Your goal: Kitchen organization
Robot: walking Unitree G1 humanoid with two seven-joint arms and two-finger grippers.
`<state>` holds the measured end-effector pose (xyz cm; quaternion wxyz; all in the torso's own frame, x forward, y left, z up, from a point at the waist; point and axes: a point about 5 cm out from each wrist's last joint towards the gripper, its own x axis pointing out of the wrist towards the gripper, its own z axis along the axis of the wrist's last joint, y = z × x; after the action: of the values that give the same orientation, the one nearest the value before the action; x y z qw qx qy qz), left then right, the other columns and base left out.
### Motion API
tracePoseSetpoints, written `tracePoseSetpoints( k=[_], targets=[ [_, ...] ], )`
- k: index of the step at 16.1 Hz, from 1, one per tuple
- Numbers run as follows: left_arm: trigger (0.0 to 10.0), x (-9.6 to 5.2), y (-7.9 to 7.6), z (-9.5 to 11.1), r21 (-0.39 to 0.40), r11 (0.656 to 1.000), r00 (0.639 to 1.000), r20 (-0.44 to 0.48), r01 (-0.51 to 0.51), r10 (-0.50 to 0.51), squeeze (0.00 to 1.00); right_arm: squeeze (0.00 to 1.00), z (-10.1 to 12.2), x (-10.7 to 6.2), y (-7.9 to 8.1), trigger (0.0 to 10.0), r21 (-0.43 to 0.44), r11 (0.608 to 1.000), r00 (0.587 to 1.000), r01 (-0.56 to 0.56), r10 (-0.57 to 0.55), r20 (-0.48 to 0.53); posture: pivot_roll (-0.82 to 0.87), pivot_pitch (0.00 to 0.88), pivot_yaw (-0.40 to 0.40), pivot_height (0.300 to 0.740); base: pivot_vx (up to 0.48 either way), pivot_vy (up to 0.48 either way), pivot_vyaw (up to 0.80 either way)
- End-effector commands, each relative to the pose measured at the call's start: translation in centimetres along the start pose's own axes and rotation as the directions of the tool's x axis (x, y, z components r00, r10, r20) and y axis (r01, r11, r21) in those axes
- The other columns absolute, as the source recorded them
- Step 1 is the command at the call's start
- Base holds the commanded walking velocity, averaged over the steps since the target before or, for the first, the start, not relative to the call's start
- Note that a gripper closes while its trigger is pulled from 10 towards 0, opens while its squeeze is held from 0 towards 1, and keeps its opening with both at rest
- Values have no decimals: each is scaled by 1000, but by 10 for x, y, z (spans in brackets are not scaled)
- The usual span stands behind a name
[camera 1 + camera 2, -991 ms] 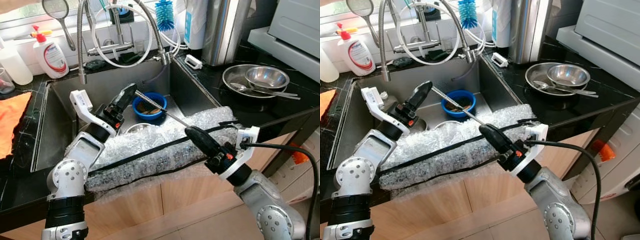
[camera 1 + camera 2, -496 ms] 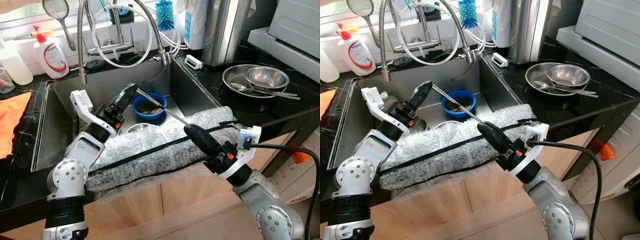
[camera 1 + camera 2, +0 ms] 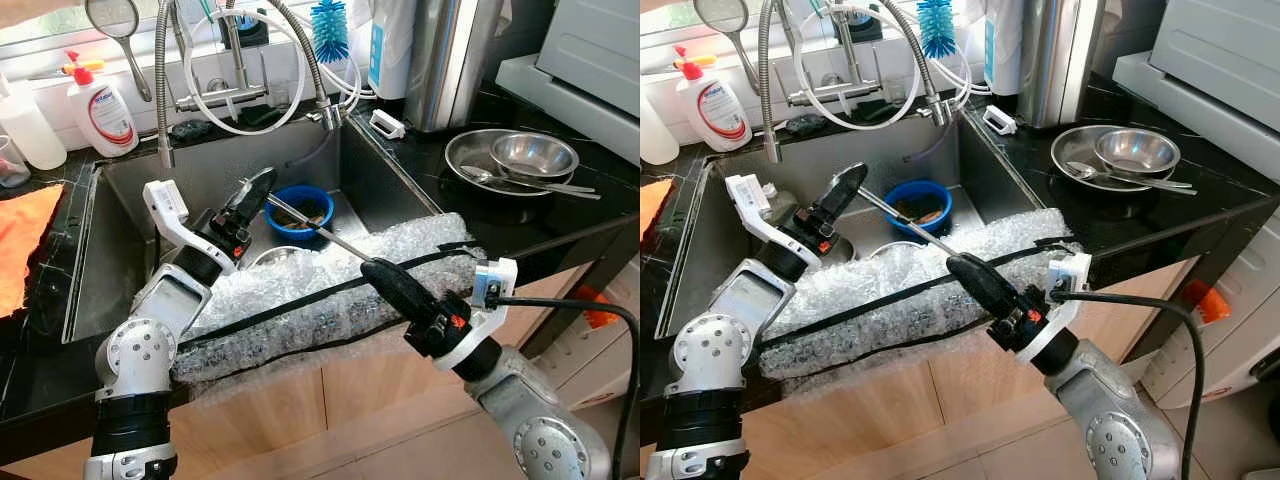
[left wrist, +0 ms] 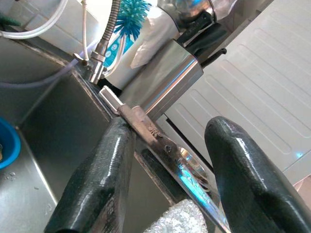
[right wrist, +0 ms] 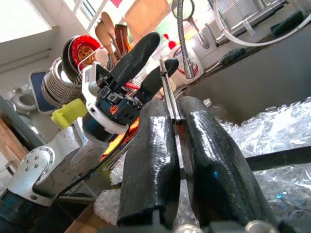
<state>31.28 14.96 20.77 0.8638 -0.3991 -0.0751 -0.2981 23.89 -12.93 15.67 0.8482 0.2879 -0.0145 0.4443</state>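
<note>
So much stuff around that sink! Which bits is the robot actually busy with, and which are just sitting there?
In use:
- metal utensil, pinched in the right gripper, its far end between the open fingers of the left gripper

Just lying about:
- blue bowl in the sink
- soap bottle
- blue brush
- steel bowls on the counter
- bubble wrap

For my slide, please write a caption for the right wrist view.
Right gripper clamps a thin metal utensil reaching toward the left gripper.

The utensil's [image 3: 318,228] working end is buried between the right end effector's [image 3: 385,282] fingers, a steel bowl [image 3: 270,257] at 6 o'clock of the blue bowl [image 3: 303,209] is half hidden behind bubble wrap [image 3: 330,290], and the blue bowl's contents are unclear.
</note>
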Motion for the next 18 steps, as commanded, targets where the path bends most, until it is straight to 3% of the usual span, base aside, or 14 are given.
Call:
tracePoseSetpoints(
  k=[1, 2, 3, 4, 9, 18],
  targets=[
    [10000, 0, 0, -1, 9, 1000, 1000, -15, 2, -2, 0, 0, 1, 2, 7, 10000, -4, 999, 999, -42, 42, -7, -150, 0, 92, 740, 0, 0, 0],
    [8431, 0, 0, -1, 8, 1000, 1000, -13, 1, -1, 0, 0, -1, 2, 7, 10000, -4, 999, 999, -42, 42, -12, -150, 0, 92, 740, 0, 0, 0],
    [5451, 0, 0, -1, 4, 1000, 1000, -12, 3, -3, 0, 0, -1, 2, 6, 10000, -4, 999, 999, -41, 41, -13, -150, 0, 92, 740, 0, 0, 0],
    [0, 0, -1, -1, -8, 1000, 1000, -11, 10, -10, 0, 0, -1, 2, 6, 10000, -2, 999, 999, -41, 41, -14, -150, 0, 93, 740, 0, 0, 0],
    [0, -2, 2, 0, -129, 992, 1000, 20, -3, 5, 0, 0, -2, 2, 6, 10000, 0, 999, 999, -42, 42, -18, -149, 0, 91, 740, 0, 0, 0],
    [0, -4, 5, -4, -151, 988, 1000, -9, -9, 8, 0, 0, -4, 2, 5, 10000, 1, 999, 999, -36, 36, -24, -153, 0, 95, 740, 0, 0, 0]
  ],
)
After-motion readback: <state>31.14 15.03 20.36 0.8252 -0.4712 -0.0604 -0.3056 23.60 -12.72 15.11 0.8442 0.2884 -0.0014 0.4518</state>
